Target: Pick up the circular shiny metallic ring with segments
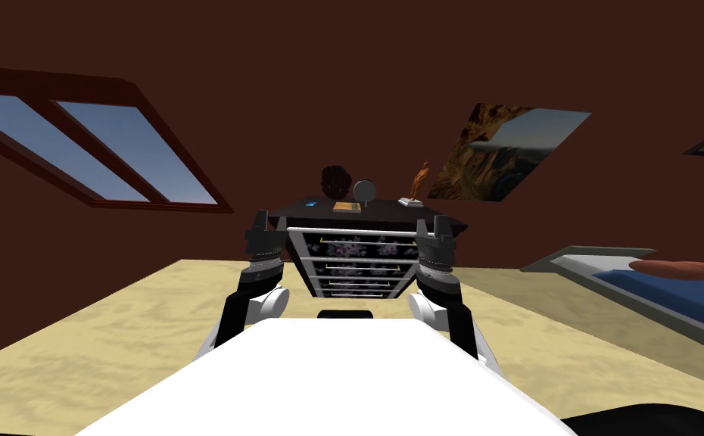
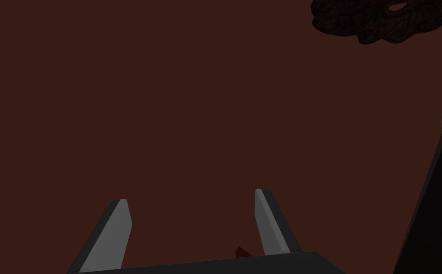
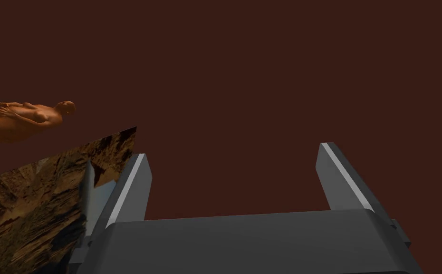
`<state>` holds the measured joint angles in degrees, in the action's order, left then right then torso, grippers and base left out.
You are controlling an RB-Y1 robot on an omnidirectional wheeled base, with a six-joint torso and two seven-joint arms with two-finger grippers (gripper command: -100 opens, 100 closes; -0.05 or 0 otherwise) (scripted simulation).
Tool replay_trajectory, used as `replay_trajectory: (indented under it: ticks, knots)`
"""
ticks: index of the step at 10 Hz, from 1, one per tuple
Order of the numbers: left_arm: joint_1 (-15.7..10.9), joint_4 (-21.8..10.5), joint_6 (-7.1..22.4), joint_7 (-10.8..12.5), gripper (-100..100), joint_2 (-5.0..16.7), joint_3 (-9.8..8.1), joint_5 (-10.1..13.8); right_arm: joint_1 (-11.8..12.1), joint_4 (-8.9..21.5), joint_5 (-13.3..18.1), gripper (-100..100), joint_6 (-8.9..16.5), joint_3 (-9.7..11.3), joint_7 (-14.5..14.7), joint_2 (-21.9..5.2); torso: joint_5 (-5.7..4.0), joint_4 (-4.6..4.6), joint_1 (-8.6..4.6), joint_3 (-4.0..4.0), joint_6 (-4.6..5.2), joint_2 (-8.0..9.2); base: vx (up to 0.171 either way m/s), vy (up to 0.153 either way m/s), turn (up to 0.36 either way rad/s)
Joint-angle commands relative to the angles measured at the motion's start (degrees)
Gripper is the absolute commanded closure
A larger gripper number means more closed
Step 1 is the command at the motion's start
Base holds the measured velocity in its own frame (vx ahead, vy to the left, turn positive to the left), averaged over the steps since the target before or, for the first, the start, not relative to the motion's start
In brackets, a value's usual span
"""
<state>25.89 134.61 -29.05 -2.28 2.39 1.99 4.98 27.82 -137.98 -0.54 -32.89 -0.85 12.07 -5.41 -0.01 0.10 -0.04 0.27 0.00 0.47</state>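
**Arms raised and open, ring not yet reached**

Nearest me, the left gripper (image 1: 260,221) and the right gripper (image 1: 432,225) are hanging raised, one just outside each front corner of the dark chest of drawers with flower-patterned fronts (image 1: 358,261). The left fingers (image 2: 120,228) are standing spread with nothing between them. The right fingers (image 3: 137,185) are spread too and are gripping nothing. Both hands are pointing past the chest at the dark red-brown wall (image 1: 388,68). I judge this to be a ready pose that is keeping the arms clear of the chest's top.

A small blue flat piece (image 1: 311,203) is lying near the top's left edge. A tan flat block (image 1: 345,206) is lying at the middle of the front edge. Just behind the block, the grey round ring on a short stem (image 1: 364,189) is standing upright near the middle of the top; I take this to be the task's thing. Standing this way it is offering its rim to open fingers, though the block in front is probably calling for a reach from above.

A dark lumpy round object (image 1: 335,180) is sitting at the back edge, to the ring's left. An orange standing figurine on a white base (image 1: 418,182) is occupying the right edge.
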Motion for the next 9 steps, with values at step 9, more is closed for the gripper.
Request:
replay_trajectory:
  ticks: [9]
  knots:
    - [0.0, 0.0, 0.0, 0.0, 0, 0.0, 0.0, 0.0, -5.16, 1.69, 2.01, -100, 10.14, -3.51, 11.76, -15.01, 0.02, 0.03, 0.09, 0.06, 0.0, 0.07, -0.138, 0.008, -0.003]
